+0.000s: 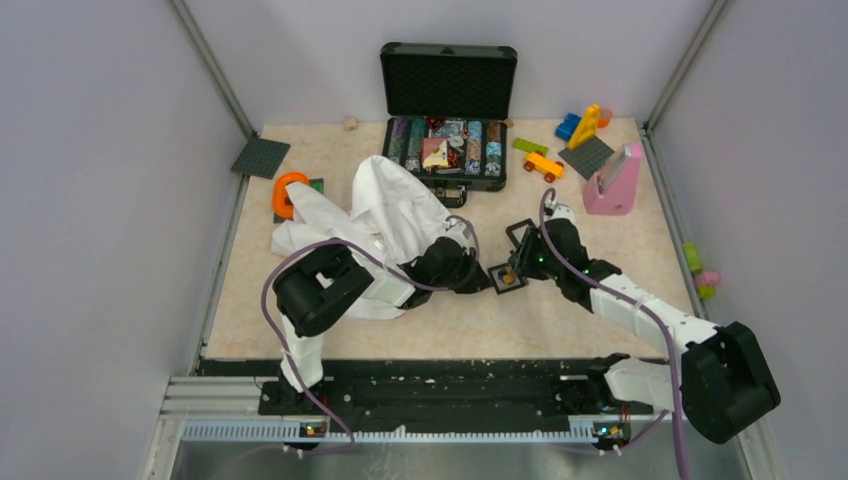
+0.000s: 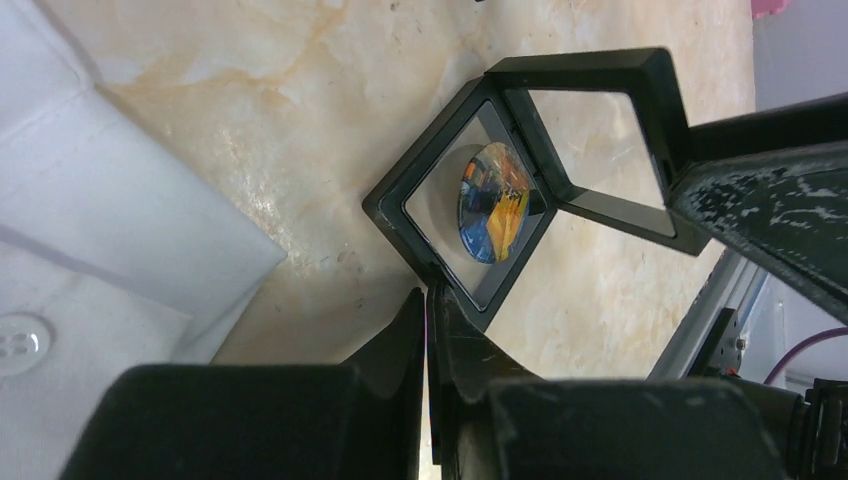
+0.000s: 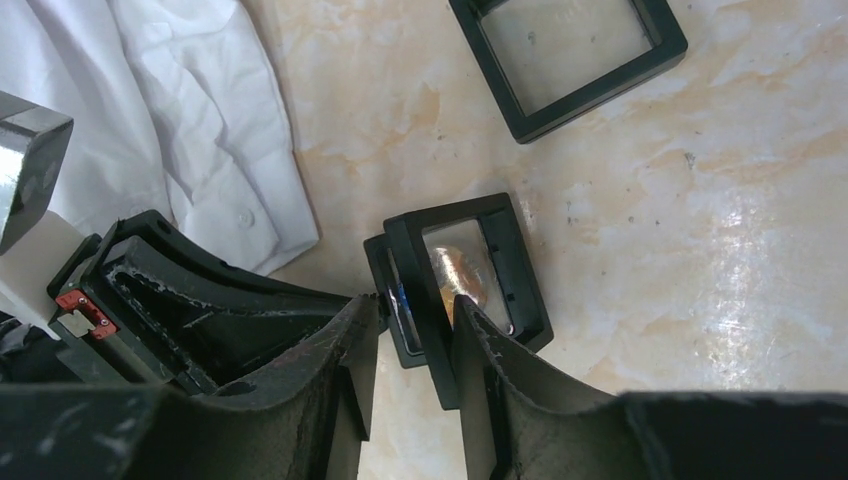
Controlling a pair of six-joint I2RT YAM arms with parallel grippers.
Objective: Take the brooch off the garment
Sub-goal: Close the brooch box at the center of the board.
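One white shirt (image 1: 385, 205) lies crumpled left of centre on the marbled table (image 1: 600, 310). One brooch (image 2: 493, 203), already off the shirt, sits inside a black square frame (image 3: 450, 213) just right of it. From the left wrist, a second black leaf (image 2: 580, 68) stands open from that frame like a book cover. One more black frame (image 3: 600, 95) lies flat and apart, farther back. At the rear are one open black case (image 1: 448, 80), two dark grey baseplates (image 1: 260, 157), one orange ring (image 1: 290, 195) and one pink stand (image 1: 612, 182). Both arms meet nose to nose at the brooch's frame. The left arm is folded over the shirt with its forearm reaching right, and the right arm stretches diagonally in from its base. The left gripper (image 2: 428, 300) has its fingers pressed almost together, tips against the frame's lower edge; a pinch cannot be confirmed. The right gripper (image 3: 415, 305) has its fingers apart astride the frame, close on both sides, but whether they are clamped is unclear.
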